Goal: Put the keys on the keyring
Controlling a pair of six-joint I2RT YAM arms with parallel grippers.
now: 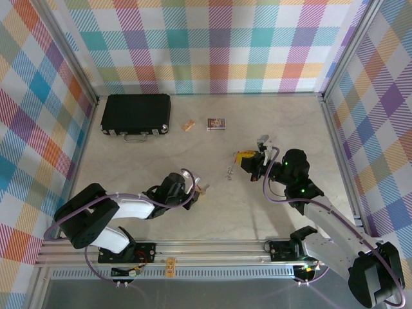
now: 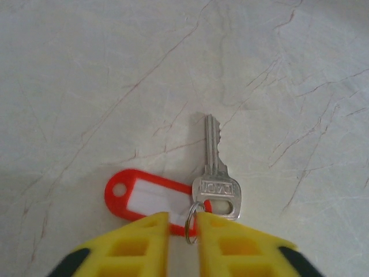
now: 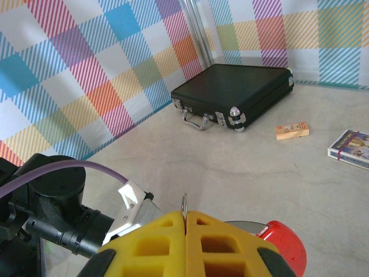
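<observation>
The left fingers (image 2: pixel 138 248) cover the red tag's (image 2: pixel 151 199) lower edge.

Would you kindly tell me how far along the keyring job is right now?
Done: the right gripper is shut on the keyring. In hand: the left gripper flanks the small ring beside the key and red tag. Left: threading the key onto the keyring.

Silver key (image 2: pixel 214 173) flat on table (image 2: pixel 86 86), blade pointing away, red tag (image 2: pixel 144 199) w/ white label beside its head. Thin metal keyring (image 3: pixel 184 202) upright, edge-on.
</observation>
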